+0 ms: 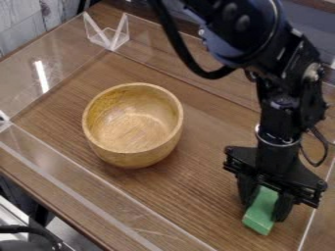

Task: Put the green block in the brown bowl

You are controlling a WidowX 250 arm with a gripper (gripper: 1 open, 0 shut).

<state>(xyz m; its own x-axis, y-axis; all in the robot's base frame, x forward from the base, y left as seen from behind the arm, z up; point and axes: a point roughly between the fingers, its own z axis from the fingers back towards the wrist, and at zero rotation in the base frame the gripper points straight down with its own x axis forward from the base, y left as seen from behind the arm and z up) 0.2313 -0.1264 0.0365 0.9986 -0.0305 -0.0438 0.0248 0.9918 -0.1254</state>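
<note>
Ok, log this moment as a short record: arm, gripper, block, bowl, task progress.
arm: black robot arm, reaching down at the right of the wooden table
gripper: black gripper, pointing down, fingers either side of the block
block: flat bright green rectangular block, on the table between the fingers
bowl: round light-brown wooden bowl, empty, left of the block
progress: block not yet in bowl

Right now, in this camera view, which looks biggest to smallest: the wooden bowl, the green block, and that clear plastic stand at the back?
1. Brown bowl, clearly largest.
2. Clear plastic stand.
3. Green block, though the gripper hides part of it, so its place after the stand is unsure.
</note>
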